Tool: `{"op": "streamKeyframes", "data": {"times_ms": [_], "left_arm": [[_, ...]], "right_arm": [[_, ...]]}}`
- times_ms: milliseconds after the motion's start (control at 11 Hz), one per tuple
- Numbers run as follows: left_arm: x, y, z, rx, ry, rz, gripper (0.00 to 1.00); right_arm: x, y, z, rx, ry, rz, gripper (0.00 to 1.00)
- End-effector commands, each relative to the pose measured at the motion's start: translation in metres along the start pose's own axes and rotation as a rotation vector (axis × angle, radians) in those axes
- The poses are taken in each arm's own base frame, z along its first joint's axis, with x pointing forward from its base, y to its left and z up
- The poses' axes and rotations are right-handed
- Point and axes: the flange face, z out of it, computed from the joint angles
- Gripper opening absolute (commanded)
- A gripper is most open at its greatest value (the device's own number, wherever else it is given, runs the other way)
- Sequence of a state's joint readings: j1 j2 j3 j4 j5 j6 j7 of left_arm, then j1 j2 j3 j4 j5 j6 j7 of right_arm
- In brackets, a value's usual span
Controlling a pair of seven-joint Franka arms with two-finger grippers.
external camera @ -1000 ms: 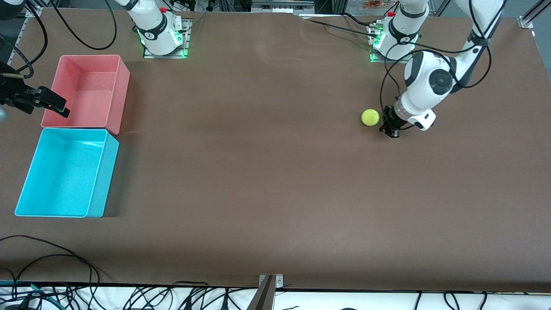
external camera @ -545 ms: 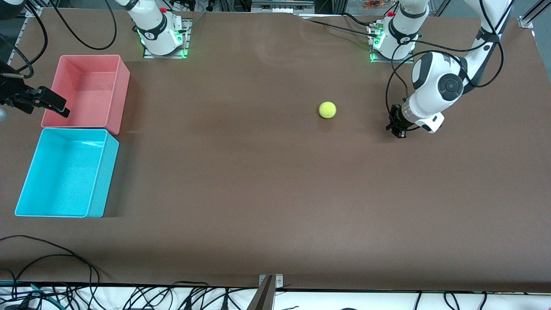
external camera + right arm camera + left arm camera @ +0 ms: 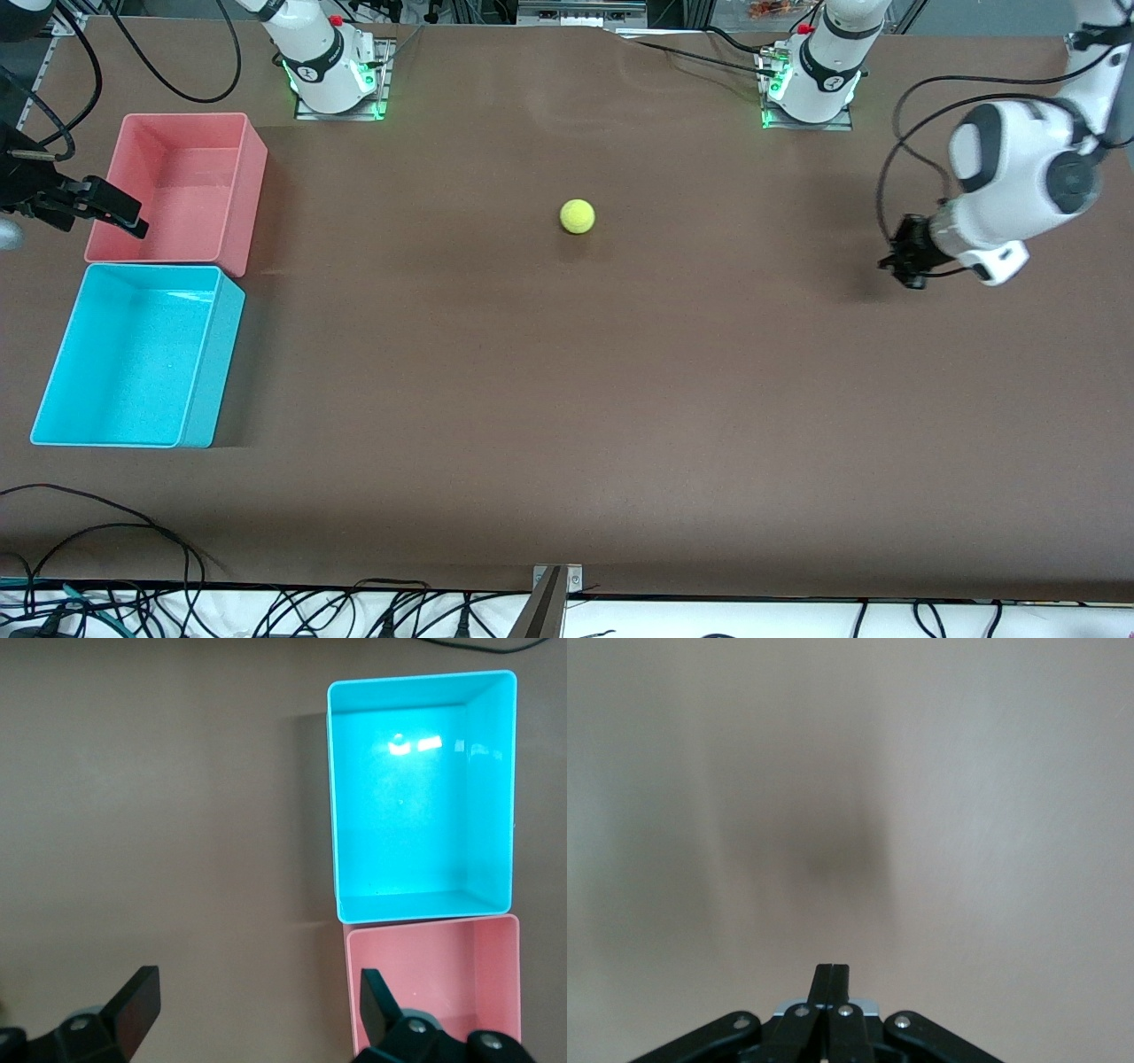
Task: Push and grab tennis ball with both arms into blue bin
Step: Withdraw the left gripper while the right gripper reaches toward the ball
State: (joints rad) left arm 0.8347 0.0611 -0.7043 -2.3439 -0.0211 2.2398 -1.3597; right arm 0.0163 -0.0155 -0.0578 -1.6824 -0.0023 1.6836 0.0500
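On the matte brown table (image 3: 567, 425), the blue bin (image 3: 133, 354) lies nearest the front camera, at the right arm's end: a rectangular, smooth plastic box with sloping walls, a thin rounded rim and a finely speckled floor that catches a bright glare in the right wrist view (image 3: 423, 797). Touching the blue bin along one short wall, and farther from the camera, is the pink bin (image 3: 182, 190), the same shape and plastic, its inside plain and dull. The right gripper (image 3: 89, 208) hangs over the pink bin's outer edge, its black, wedge-shaped fingers (image 3: 133, 1005) spread wide apart. Well apart from the blue bin, toward the table's middle and about level with the pink bin, sits the ball (image 3: 577, 216), a small fuzzy yellow-green sphere alone on bare tabletop, touched by neither arm. Much farther from the blue bin, at the left arm's end, the left gripper (image 3: 905, 262) hangs low over the table below a bulky, glossy white wrist joint with black bands; its slim black fingers (image 3: 831, 979) are pressed flat together with nothing between them, above a soft blurred shadow.
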Motion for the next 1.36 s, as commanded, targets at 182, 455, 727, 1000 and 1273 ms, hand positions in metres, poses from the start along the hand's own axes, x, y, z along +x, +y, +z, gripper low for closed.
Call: {"op": "streamKeyframes", "data": {"times_ms": [182, 455, 727, 1000, 1273], "left_arm": [[0.151, -0.016, -0.107, -0.037, 0.076, 0.441, 0.05], [0.151, -0.01, -0.142, -0.043, 0.099, 0.634, 1.0], [0.081, 0.023, -0.213, -0.036, 0.088, 0.834, 1.0], [0.009, 0.041, -0.26, -0.047, 0.124, 1.097, 1.0], [-0.031, 0.049, -0.293, -0.085, 0.187, 1.312, 1.0]], "right_arm": [[-0.003, -0.01, 0.002, -0.017, -0.039, -0.031, 1.0], [-0.017, -0.037, 0.019, -0.023, -0.114, -0.063, 1.0], [-0.032, -0.082, 0.031, -0.032, -0.145, -0.127, 1.0], [-0.049, -0.115, 0.062, -0.061, -0.214, -0.153, 0.99], [-0.056, -0.124, 0.108, -0.06, -0.219, -0.17, 0.99]]}}
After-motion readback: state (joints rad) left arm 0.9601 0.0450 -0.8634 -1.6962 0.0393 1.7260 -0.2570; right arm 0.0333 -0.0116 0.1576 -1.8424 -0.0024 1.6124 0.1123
